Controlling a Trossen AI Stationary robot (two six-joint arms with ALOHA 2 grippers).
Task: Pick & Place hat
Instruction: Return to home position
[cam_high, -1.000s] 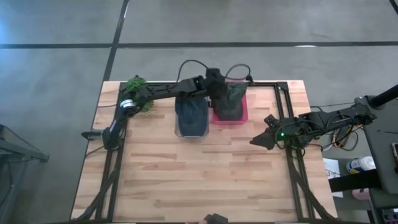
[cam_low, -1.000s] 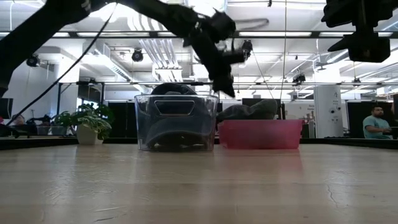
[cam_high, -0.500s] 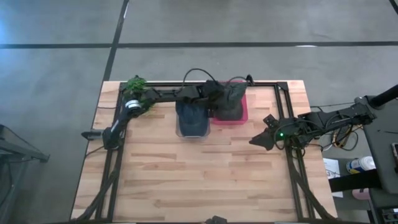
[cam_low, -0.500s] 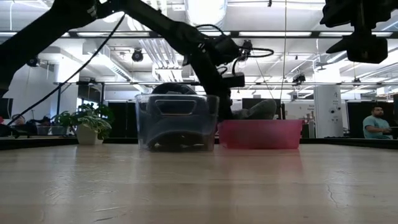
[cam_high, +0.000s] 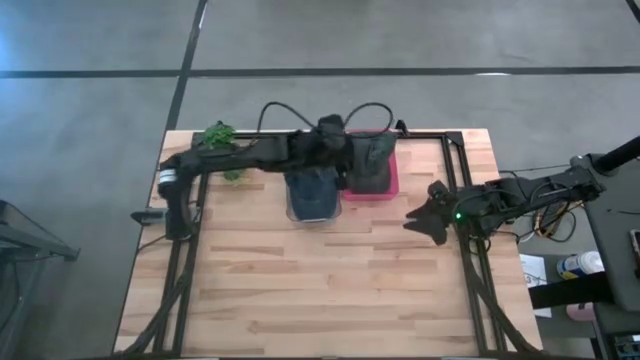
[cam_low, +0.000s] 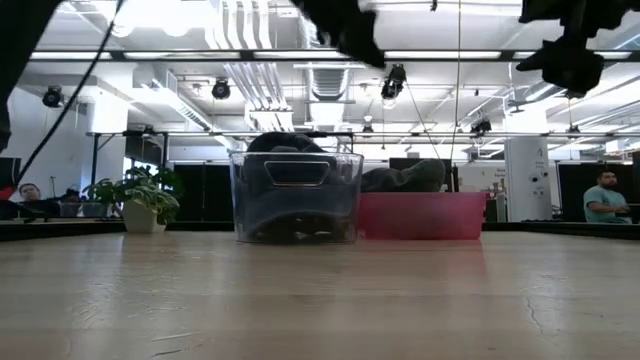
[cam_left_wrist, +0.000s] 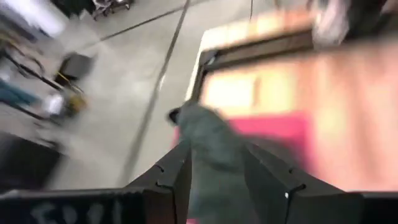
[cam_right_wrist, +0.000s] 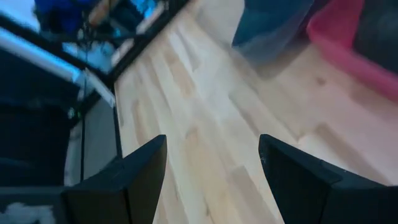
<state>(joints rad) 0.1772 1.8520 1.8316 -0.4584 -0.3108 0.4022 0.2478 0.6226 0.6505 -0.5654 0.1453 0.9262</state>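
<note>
Two dark arms work over a wooden table (cam_high: 300, 290), seen from above. One reaches from the table's left edge across the back. Its left gripper (cam_left_wrist: 216, 149) hangs high above the bins, jaws apart and holding nothing, with green cloth showing between them below. The other arm sits folded at the right edge. Its right gripper (cam_right_wrist: 211, 143) is raised over bare wood near the red bin, jaws spread wide and empty.

Side by side at the back middle stand a clear bin (cam_low: 296, 195) and a red bin (cam_low: 420, 217), just beside each other. A blue cap (cam_high: 312, 190) fills the clear bin. Green caps (cam_high: 368, 165) sit heaped in the red bin, rising above its rim; how many cannot be counted. No cap lies loose on the wood.

A small potted plant (cam_high: 220, 135) stands at the back left corner. Beyond the table, a person (cam_low: 603, 197) is in the room, far off.

Judging by this, the sorting looks finished, with every cap in view in a bin. Only parking the arms seems left, mainly drawing the left one off the bins.
</note>
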